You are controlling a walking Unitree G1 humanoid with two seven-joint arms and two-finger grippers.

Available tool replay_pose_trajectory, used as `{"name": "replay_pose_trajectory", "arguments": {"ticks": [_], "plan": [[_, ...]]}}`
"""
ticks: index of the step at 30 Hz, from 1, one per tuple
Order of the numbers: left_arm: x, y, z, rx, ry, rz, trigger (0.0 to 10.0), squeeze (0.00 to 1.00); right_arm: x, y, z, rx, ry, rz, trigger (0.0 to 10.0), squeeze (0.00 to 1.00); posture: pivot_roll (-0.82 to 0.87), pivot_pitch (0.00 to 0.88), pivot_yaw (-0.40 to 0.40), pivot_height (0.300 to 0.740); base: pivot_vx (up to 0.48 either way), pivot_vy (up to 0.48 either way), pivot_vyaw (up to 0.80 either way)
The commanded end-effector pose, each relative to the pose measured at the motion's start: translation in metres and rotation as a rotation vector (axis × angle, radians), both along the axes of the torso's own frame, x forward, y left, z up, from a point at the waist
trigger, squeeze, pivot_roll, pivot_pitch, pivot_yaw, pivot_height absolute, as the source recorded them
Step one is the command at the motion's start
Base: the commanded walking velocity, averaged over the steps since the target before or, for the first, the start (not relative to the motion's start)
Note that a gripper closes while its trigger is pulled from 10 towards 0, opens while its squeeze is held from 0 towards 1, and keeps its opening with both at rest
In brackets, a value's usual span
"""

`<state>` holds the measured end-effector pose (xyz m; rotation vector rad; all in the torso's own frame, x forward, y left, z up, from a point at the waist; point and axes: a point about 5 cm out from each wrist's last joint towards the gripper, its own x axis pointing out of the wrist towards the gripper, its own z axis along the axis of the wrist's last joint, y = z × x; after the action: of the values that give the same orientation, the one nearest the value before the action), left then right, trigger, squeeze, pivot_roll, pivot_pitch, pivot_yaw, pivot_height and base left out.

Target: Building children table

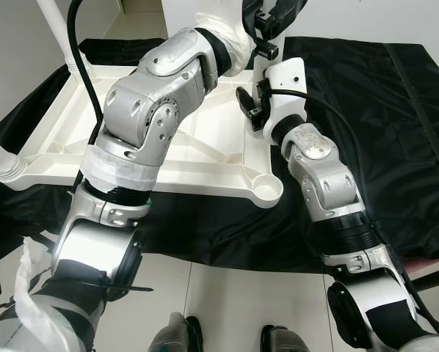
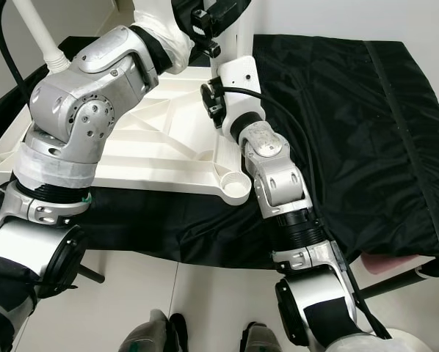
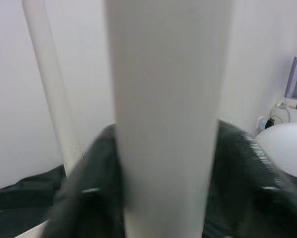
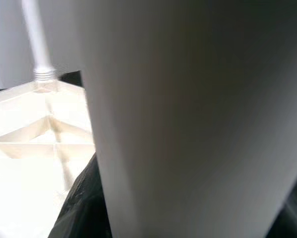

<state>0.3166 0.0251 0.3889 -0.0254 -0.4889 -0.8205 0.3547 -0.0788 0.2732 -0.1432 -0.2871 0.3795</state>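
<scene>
No writing is readable. Nearest, an empty threaded socket [image 1: 266,188] sits at the overturned white tabletop's [image 1: 205,158] corner, on black cloth [image 1: 366,110]. Beyond, left gripper [image 3: 163,208] and right gripper [image 4: 188,218] fingers clamp an upright white leg [image 3: 166,109].

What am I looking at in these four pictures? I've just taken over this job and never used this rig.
The two wide pictures come from the robot's head, looking down at its own silver arms. An upturned white tabletop lies on a black sheet. One open leg socket sits at its near corner, and a leg already fitted stands at a far corner. The two close pictures come from wrist cameras. The left gripper has its black fingers on both sides of a white leg tube. The right wrist picture also shows a white tube up close; the right gripper's grip cannot be judged.
</scene>
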Motion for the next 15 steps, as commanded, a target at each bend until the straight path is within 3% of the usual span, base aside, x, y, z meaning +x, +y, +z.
{"name": "replay_pose_trajectory", "arguments": {"ticks": [1, 4, 5, 7, 8, 11, 12, 15], "plan": [[0.000, 0.001, -0.004, -0.019, 0.009, -0.014, 10.0, 1.00, -0.002, -0.001, -0.004, 0.073, 0.033, -0.011, 10.0, 0.00, -0.07, 0.131, 0.088, 0.740, 0.000, 0.000, 0.00], [0.003, 0.005, -0.005, -0.050, 0.024, 0.008, 10.0, 1.00, -0.002, -0.004, -0.007, 0.109, 0.051, -0.037, 10.0, 0.00, -0.07, 0.130, 0.087, 0.740, 0.000, 0.000, 0.00], [0.005, 0.009, -0.006, -0.085, 0.049, 0.024, 10.0, 0.78, -0.002, -0.008, -0.010, 0.135, 0.066, -0.061, 10.0, 0.00, -0.07, 0.128, 0.086, 0.740, 0.000, 0.000, 0.00], [0.005, 0.009, -0.006, -0.085, 0.049, 0.024, 10.0, 0.78, -0.002, -0.008, -0.010, 0.135, 0.066, -0.061, 10.0, 0.00, -0.07, 0.128, 0.086, 0.740, 0.000, 0.000, 0.00], [0.006, 0.013, -0.007, -0.110, 0.067, 0.038, 10.0, 0.08, -0.002, -0.010, -0.011, 0.155, 0.077, -0.078, 10.0, 0.00, -0.07, 0.127, 0.084, 0.740, 0.000, 0.000, 0.00], [0.006, 0.013, -0.007, -0.110, 0.067, 0.038, 10.0, 0.08, -0.002, -0.010, -0.011, 0.155, 0.077, -0.078, 10.0, 0.00, -0.07, 0.127, 0.084, 0.740, 0.000, 0.000, 0.00], [0.007, 0.017, -0.009, -0.143, 0.094, 0.042, 10.0, 0.00, -0.001, -0.015, -0.014, 0.176, 0.091, -0.113, 10.0, 0.00, -0.07, 0.127, 0.079, 0.740, 0.000, 0.000, 0.00], [-0.002, 0.032, -0.015, -0.190, 0.118, 0.068, 10.0, 0.00, -0.001, -0.029, -0.022, 0.218, 0.112, -0.193, 10.0, 0.00, -0.07, 0.127, 0.073, 0.740, 0.000, 0.000, 0.00]]}}
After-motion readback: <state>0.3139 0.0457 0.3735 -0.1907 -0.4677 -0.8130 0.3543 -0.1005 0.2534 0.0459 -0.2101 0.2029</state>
